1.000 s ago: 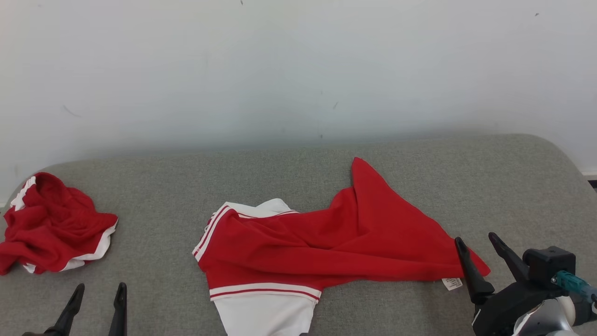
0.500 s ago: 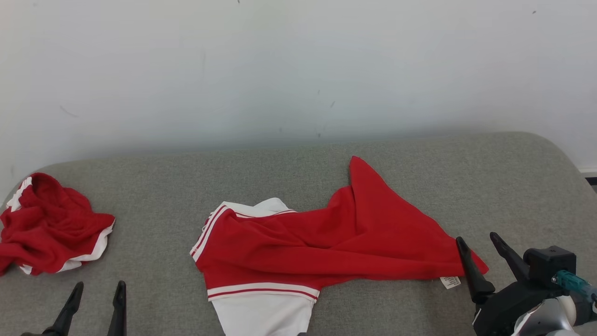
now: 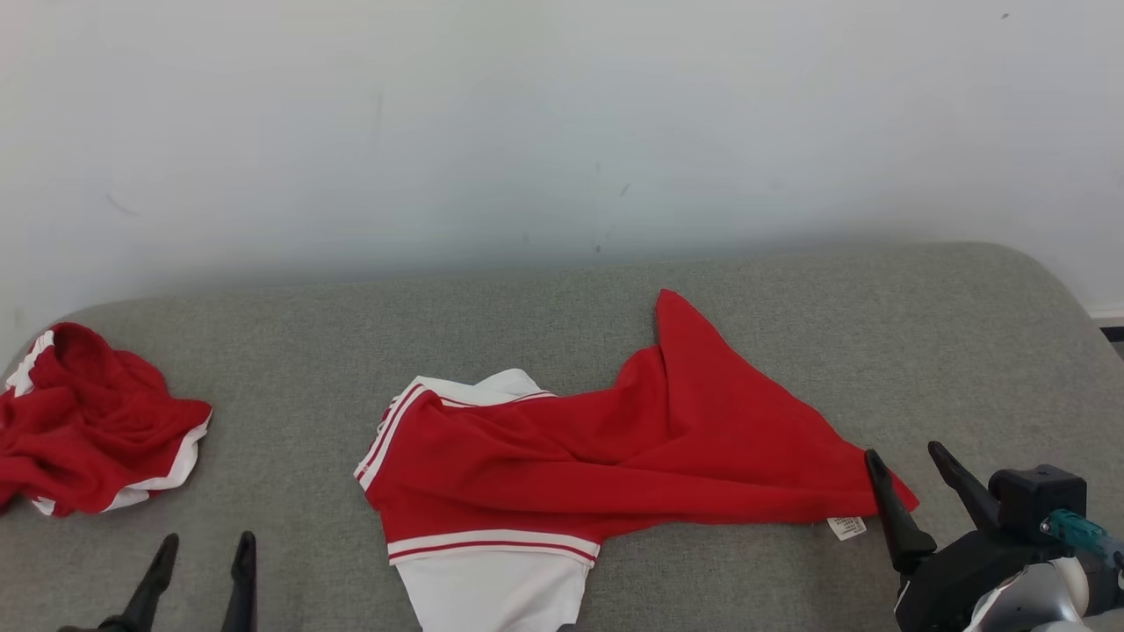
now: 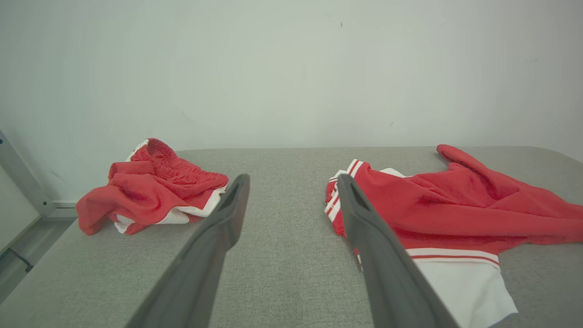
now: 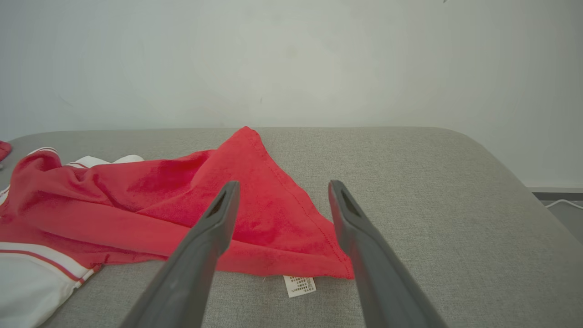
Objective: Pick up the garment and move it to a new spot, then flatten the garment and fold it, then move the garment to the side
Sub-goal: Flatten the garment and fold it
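Garment [image 3: 615, 456], red with white trim, lies rumpled mid-way across the grey cushion [image 3: 790, 298]. Right gripper [image 3: 903, 454] sits at its 4 o'clock corner near the label [image 3: 846, 527], fingers spread, holding nothing. Left gripper [image 3: 208, 537] is off at 8 o'clock, also spread and empty.

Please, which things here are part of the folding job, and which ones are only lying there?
Part of the job:
spread red and white garment, likely the one, as the open right claw hovers by its corner
open left claw
grey padded surface, where it lies

Only lying there:
crumpled red garment at the left, apart from the first
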Robot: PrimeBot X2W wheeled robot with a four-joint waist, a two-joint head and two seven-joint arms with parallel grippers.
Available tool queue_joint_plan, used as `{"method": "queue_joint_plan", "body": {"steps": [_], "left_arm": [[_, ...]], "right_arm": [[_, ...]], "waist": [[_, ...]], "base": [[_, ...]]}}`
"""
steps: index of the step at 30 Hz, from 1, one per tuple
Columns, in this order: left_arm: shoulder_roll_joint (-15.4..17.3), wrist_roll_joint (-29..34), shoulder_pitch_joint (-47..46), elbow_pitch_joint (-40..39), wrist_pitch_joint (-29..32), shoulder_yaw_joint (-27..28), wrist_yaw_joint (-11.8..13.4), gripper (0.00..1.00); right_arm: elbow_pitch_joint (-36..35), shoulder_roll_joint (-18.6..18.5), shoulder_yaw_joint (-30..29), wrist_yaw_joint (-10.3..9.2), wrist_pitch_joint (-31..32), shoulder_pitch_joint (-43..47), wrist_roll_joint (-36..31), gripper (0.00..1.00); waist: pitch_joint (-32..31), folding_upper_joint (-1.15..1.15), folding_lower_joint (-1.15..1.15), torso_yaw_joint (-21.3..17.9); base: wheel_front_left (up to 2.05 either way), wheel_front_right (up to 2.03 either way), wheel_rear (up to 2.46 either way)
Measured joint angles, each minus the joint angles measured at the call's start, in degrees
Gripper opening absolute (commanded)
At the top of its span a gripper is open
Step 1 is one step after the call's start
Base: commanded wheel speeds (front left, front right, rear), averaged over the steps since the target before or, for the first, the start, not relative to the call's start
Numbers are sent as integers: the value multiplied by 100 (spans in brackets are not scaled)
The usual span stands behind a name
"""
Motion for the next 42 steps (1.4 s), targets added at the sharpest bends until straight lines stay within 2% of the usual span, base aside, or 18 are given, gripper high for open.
{"method": "queue_joint_plan", "body": {"steps": [12, 20, 26, 37, 42], "left_arm": [[-288, -270, -284, 695, -120, -510, -256, 100], [-413, -504, -514, 1606, -222, -989, -504, 100], [-437, -688, -766, 2242, -283, -1380, -598, 100], [-375, -861, -817, 2198, -74, -2084, -610, 100], [-291, -956, -739, 2150, 136, -2181, -625, 100]], "right_arm": [[740, 1, -120, 0, -157, -240, -99, 100], [1513, 32, -196, 0, -353, -688, -315, 100], [2112, 25, -204, 0, -455, -1053, -417, 100], [2980, -36, -244, 0, -657, -1501, -506, 100], [3427, -36, -180, 0, -714, -1679, -531, 100]], "waist": [[119, 0, 0, -17], [245, 0, 0, -44], [362, 0, 0, -41], [657, 0, 1, 59], [719, 1, 1, 109]], "base": [[0, 0, 0], [0, 0, 0], [0, 0, 0], [0, 0, 0], [0, 0, 0]]}}
